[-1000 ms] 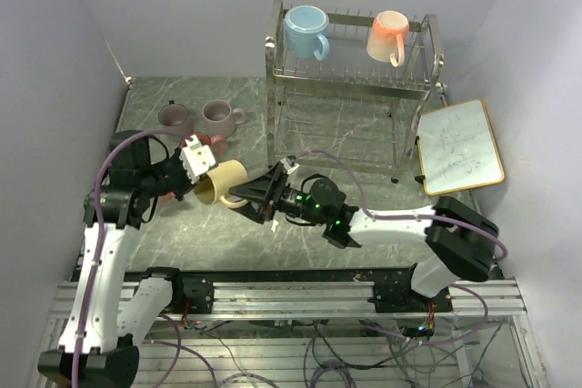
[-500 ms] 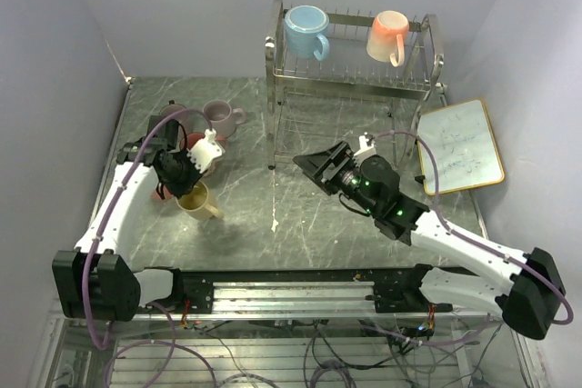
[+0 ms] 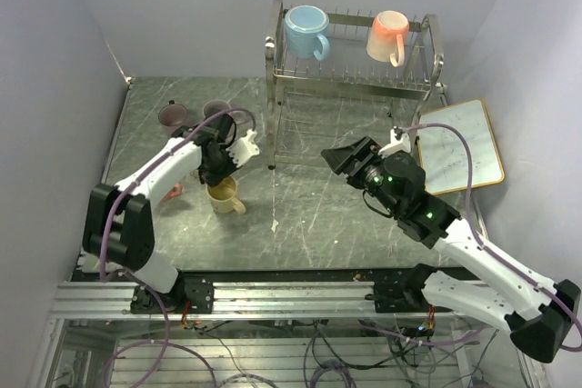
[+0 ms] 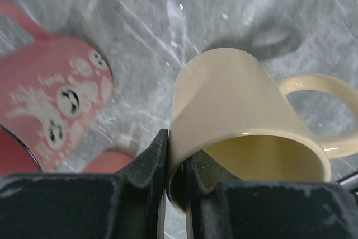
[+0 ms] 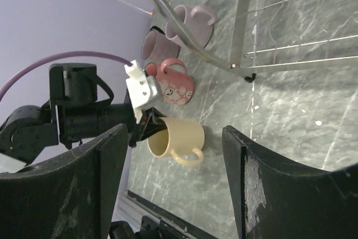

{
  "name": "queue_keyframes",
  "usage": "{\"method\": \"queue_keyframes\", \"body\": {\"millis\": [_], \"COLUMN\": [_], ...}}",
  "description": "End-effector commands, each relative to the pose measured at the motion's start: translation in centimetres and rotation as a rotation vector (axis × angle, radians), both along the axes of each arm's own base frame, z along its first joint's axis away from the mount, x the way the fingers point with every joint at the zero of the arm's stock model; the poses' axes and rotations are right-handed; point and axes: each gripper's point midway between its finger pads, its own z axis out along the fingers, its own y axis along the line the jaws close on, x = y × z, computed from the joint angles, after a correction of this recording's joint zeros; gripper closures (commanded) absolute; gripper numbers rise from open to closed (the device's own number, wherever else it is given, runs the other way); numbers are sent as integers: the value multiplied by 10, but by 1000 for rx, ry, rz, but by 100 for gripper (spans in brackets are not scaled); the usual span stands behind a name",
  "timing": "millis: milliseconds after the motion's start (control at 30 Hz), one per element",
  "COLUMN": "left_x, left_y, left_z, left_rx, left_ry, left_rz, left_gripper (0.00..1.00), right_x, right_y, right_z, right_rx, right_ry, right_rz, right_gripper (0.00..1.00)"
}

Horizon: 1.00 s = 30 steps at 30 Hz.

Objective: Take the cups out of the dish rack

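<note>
My left gripper (image 3: 219, 183) is shut on the rim of a pale yellow cup (image 3: 224, 196), one finger inside and one outside (image 4: 174, 163). That cup (image 4: 240, 110) hangs mouth up, close over the table; contact with the table cannot be told. A red-pink patterned cup (image 4: 56, 110) stands right beside it. Two mauve cups (image 3: 173, 115) (image 3: 218, 108) stand behind. On the top tier of the chrome dish rack (image 3: 350, 88) sit a light blue cup (image 3: 306, 30) and a peach-orange cup (image 3: 389, 35). My right gripper (image 3: 338, 157) is open and empty in front of the rack; its fingers (image 5: 84, 188) frame the yellow cup (image 5: 182, 134) from afar.
A gold-framed whiteboard (image 3: 460, 146) leans at the right, beside the rack's right posts. The rack's lower tier and front leg (image 5: 239, 26) lie just ahead of my right gripper. Grey walls close in on the left, back and right.
The left arm has carried the yellow cup back and down beside the patterned cup. The right gripper has let go, opened wider and drawn off to the right, toward the rack.
</note>
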Motion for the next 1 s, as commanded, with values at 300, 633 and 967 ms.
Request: {"method": "queue_keyframes", "body": {"millis": [300,633,967], "left_x": [79,85,86], "left_y": [-44,-49,-45], "left_z": [7,-5,47], "left_rx": [-7,-44,-140], "left_ry": [-160,-176,-313], "left_rz": [-39,11,66], "left_gripper": [93,76,35], "right_x": [-8,-9,8], "right_y": [-40,-47,-45], "right_z": [25,41,49], "right_rx": [-52,-44,-154], "right_ry": [-42,-66,-102], "right_rz": [-94,-114,-137], "right_gripper": [33,33,23]}}
